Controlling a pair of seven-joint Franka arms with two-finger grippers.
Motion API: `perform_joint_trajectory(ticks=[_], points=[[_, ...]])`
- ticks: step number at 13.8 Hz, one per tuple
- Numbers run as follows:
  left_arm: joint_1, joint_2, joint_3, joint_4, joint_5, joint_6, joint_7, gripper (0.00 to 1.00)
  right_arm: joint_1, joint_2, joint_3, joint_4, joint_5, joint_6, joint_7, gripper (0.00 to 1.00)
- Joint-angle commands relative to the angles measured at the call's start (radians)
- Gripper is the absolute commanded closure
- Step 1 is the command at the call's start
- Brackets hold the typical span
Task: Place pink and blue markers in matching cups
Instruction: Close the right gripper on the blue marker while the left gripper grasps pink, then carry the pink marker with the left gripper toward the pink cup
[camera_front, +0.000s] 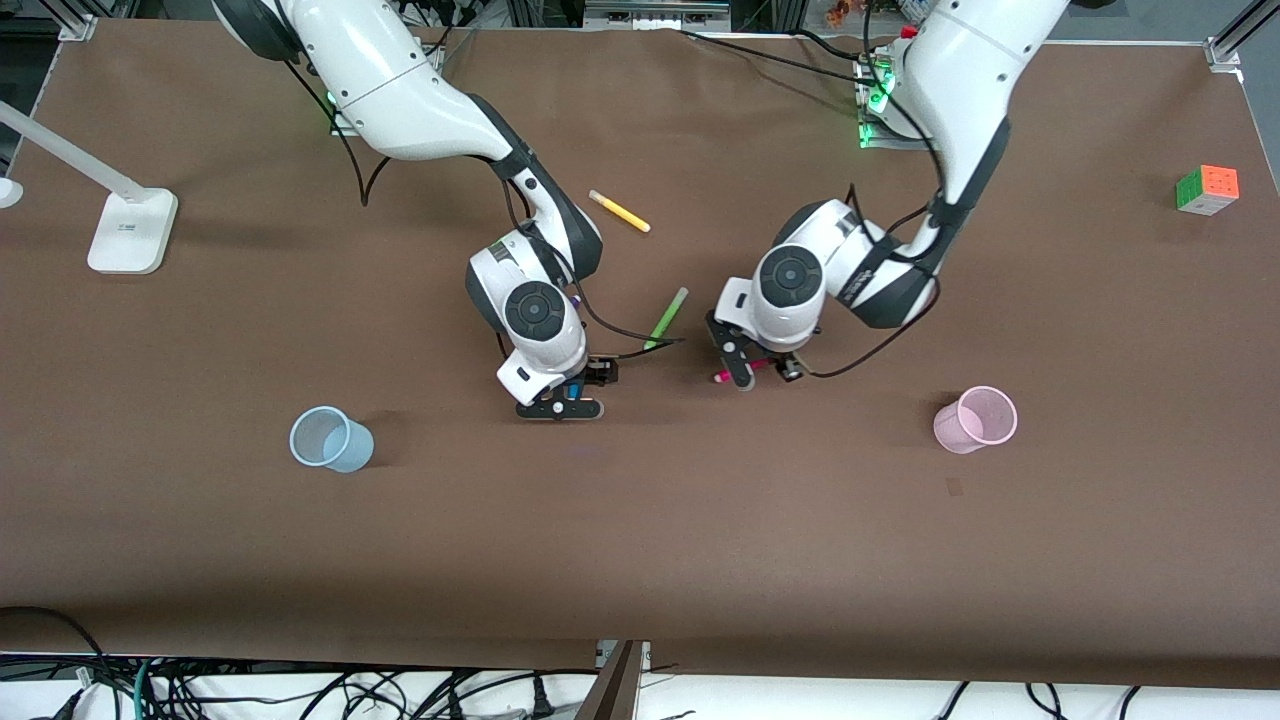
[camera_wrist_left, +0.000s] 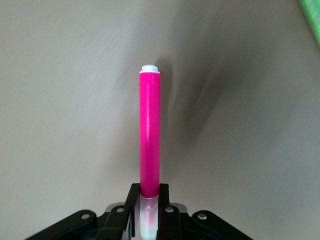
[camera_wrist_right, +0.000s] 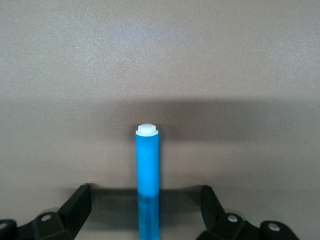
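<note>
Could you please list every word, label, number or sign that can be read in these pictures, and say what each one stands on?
No text can be read.
white lamp base: a faint mark, too small to read.
right tool: a greenish sticker on the wrist above it, too small to read.
pink marker: plain body, no print showing.
blue marker: plain body, no print showing.

— What's the pink marker like?
— Smooth glossy plastic, white cap end. My left claw is matt black plastic.
— And the blue marker?
— Smooth plastic too, a softer sheen, between the matt black fingers of my right claw.
— The table?
— Brown matt cloth, finely grained. The blue cup and pink cup look like translucent plastic.
</note>
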Motion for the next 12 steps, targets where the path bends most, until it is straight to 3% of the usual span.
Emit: perform_joint_trajectory(ticks=[1, 4, 8, 12], points=[[0.052, -0.046, -0.002, -0.003, 0.029, -0.098, 0.025, 1.00, 0.001, 0.003, -0.001, 0.006, -0.005, 0.006, -0.008, 0.59], [0.092, -0.062, 0.003, 0.079, 0.090, -0.261, 0.120, 1.00, -0.002, 0.000, -0.001, 0.008, -0.003, 0.004, -0.008, 0.98], [0.135, -0.074, 0.014, 0.194, 0.121, -0.496, 0.186, 1.00, -0.007, -0.006, -0.001, 0.006, -0.003, -0.004, -0.017, 1.00], [0.132, -0.065, 0.015, 0.274, 0.377, -0.678, 0.189, 1.00, -0.045, -0.046, 0.002, 0.020, 0.006, -0.110, -0.020, 1.00]])
